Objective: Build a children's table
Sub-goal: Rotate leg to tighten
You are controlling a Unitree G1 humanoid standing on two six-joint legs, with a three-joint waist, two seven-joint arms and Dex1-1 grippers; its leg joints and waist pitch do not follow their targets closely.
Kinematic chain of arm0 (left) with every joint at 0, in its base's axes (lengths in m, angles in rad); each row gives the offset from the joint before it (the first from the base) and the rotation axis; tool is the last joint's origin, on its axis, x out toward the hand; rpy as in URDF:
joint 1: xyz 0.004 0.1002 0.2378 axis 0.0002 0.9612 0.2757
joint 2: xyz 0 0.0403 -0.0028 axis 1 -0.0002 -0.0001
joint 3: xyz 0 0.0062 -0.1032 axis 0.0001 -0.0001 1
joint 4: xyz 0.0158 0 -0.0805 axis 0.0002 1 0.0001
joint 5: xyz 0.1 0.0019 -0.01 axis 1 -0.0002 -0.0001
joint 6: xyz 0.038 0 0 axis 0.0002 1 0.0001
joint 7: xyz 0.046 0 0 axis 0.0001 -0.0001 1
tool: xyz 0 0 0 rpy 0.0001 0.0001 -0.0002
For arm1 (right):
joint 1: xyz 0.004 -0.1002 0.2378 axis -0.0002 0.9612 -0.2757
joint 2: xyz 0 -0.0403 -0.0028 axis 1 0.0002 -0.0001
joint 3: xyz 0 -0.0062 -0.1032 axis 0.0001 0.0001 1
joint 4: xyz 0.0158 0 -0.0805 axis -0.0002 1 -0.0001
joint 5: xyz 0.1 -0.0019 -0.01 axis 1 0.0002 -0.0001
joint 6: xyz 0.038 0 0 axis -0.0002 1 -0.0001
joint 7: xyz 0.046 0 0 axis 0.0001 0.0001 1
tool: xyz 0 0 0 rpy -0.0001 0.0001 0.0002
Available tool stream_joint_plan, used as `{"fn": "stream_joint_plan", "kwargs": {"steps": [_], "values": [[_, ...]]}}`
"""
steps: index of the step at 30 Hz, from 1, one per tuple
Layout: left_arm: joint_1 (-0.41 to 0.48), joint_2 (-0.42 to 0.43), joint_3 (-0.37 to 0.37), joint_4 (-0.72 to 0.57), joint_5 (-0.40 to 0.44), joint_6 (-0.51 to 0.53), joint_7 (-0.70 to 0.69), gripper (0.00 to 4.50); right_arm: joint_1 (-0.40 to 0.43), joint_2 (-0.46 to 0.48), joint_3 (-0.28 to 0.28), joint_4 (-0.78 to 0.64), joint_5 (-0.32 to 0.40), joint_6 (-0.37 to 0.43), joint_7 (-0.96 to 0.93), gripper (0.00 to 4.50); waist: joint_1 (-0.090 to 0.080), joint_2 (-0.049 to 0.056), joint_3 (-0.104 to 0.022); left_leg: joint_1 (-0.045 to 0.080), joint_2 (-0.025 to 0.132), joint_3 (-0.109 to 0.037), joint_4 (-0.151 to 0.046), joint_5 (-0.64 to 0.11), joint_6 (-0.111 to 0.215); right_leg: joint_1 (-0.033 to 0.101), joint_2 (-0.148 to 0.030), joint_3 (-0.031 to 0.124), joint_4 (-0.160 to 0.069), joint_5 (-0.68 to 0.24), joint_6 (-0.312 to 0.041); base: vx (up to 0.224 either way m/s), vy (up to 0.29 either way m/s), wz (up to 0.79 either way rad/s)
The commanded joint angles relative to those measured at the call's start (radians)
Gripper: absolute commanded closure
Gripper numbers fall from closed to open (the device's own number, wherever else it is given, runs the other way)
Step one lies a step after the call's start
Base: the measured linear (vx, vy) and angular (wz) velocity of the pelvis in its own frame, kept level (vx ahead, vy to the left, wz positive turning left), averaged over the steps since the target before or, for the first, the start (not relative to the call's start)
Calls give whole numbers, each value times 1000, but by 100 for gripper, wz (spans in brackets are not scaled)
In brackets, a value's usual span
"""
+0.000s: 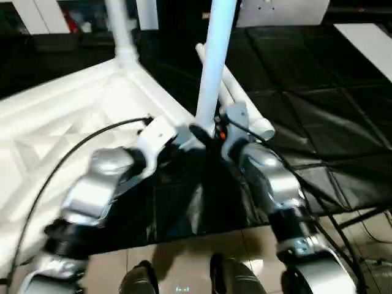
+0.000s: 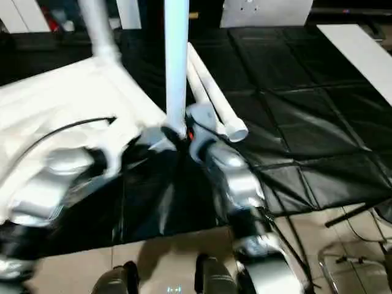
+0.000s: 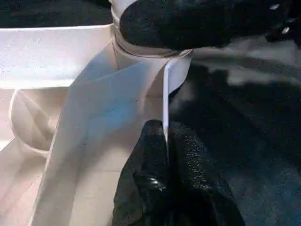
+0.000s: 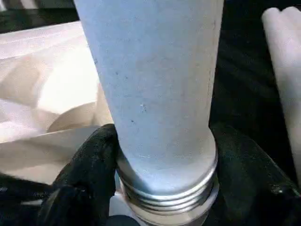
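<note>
Standing upright at tabletop (image 1: 67,116) corner, leg (image 1: 215,67) clamped in right pincer (image 4: 160,188), left pincer (image 3: 162,141) pinching tabletop's rim.

No text, label, brand, number or sign can be read on anything here, neither on the white plastic parts nor on the robot's arms.

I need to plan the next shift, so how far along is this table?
Done: one leg stands in the far corner of the upturned tabletop. In hand: the right gripper clamps a second leg upright at the near corner socket while the left gripper pinches the tabletop's edge. Left: two legs lie on the black mat.
</note>
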Motion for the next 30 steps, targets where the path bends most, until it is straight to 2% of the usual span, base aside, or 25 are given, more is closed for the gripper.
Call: {"fn": "stream_joint_plan", "kwargs": {"steps": [1, 3, 4, 5, 6, 7, 9, 11, 14, 17, 18, 20, 21, 24, 25, 26, 28, 29, 30], "values": [[-53, -50, -23, 4, -14, -31, 55, 450, 14, 90, 107, 15, 39, 20, 75, 125, 4, 4, -74, 18, 5, -9, -61, -284, 6, 45, -48, 30, -81, -394, -111, 0, 0, 0], [-55, -37, -26, -3, 0, -23, 42, 450, 22, 90, 88, -5, 43, 28, 74, 105, 4, 9, -76, 17, 6, -8, -61, -261, 11, 46, -46, 30, -75, -334, -127, 0, 0, 0], [-49, -17, -28, -10, 13, -26, 31, 450, 31, 81, 77, -25, 37, 34, 72, 105, 4, 8, -77, 15, 6, -8, -61, -248, 15, 50, -45, 30, -71, -297, -137, 0, 0, 0], [-49, -17, -28, -10, 13, -26, 31, 450, 31, 81, 77, -25, 37, 34, 72, 91, 6, 13, -79, 16, 6, -9, -60, -236, 14, 52, -45, 30, -68, -273, -144, 0, 0, 0], [-49, -15, -28, -10, 13, -26, 30, 450, 31, 80, 76, -26, 36, 34, 71, 75, 4, 12, -80, 16, 7, -7, -59, -219, 17, 53, -43, 30, -64, -226, -162, 0, 0, 0], [-44, 2, -29, -10, 19, -30, 25, 450, 36, 62, 72, -37, 27, 17, 68, 64, 5, 16, -81, 17, 7, -6, -58, -212, 20, 55, -44, 30, -63, -198, -175, 0, 0, 0], [-44, 19, -27, -1, 21, -47, 14, 450, 44, 24, 66, -56, 20, -4, 66, 59, 6, 15, -81, 15, 7, -6, -58, -204, 24, 57, -45, 29, -61, -179, -188, 0, 0, 0], [-49, 29, -27, 11, 23, -66, 7, 450, 54, 6, 56, -79, 30, -1, 74, 25, 8, 14, -80, 16, 6, -5, -59, -205, 24, 60, -44, 30, -62, -179, -187, 0, 0, 0], [-68, 44, -25, 51, 36, -103, 10, 450, 82, -21, 39, -142, 39, 5, 88, 9, 9, 12, -75, 16, 5, -5, -62, -240, 21, 57, -45, 29, -71, -244, -171, 0, 0, 0], [-108, 53, -24, 133, 60, -166, 35, 450, 107, -54, 11, -219, 46, 6, 90, 9, 11, 12, -77, 17, 5, -8, -62, -249, 13, 57, -46, 30, -74, -282, -146, 0, 0, 0], [-128, 50, -20, 170, 64, -187, 48, 450, 111, -61, -10, -237, 50, 10, 71, 9, 11, 13, -79, 18, 5, -7, -62, -241, 11, 57, -47, 30, -72, -276, -147, 0, 0, 0], [-128, 50, -20, 170, 64, -187, 48, 450, 111, -61, -10, -237, 50, 10, 71, 9, 10, 12, -81, 17, 6, -7, -61, -228, 10, 58, -48, 31, -68, -255, -155, 0, 0, 0], [-165, 40, -12, 237, 71, -224, 80, 450, 117, -68, -32, -264, 54, 20, 48, 9, 11, 11, -81, 16, 3, -6, -59, -216, 15, 57, -45, 31, -70, -239, -160, 0, 0, 0], [-243, 6, 18, 380, 65, -312, 145, 450, 130, -81, -38, -315, 62, 61, 43, 9, 13, 10, -85, 15, -1, -5, -56, -187, 23, 62, -41, 31, -65, -185, -167, 0, 0, 0], [-276, -8, 34, 436, 51, -354, 155, 406, 136, -81, -37, -323, 61, 68, 37, 0, 16, 9, -89, 15, 1, -6, -55, -166, 27, 67, -45, 31, -60, -152, -177, 0, 0, 0], [-303, -20, 44, 484, 43, -389, 162, 395, 140, -82, -36, -327, 55, 67, 29, 0, 14, 1, -87, 12, -4, -3, -53, -161, 33, 65, -41, 31, -65, -154, -171, 0, 0, 0], [-366, -44, 64, 599, 27, -454, 176, 387, 150, -82, -33, -331, 46, 62, 12, 0, 21, 4, -91, 13, -4, -2, -51, -147, 41, 69, -46, 32, -62, -125, -191, 0, 0, 0], [-380, -49, 66, 626, 25, -467, 178, 387, 151, -82, -33, -332, 46, 64, 10, 0, 22, 5, -93, 18, 0, -1, -50, -144, 42, 67, -47, 33, -58, -108, -202, 0, 0, 0], [-416, -60, 77, 691, 16, -492, 188, 358, 154, -82, -28, -333, 44, 66, 3, 0, 25, 7, -93, 17, 2, -3, -50, -139, 46, 67, -47, 32, -56, -93, -211, 0, 0, 0]]}}
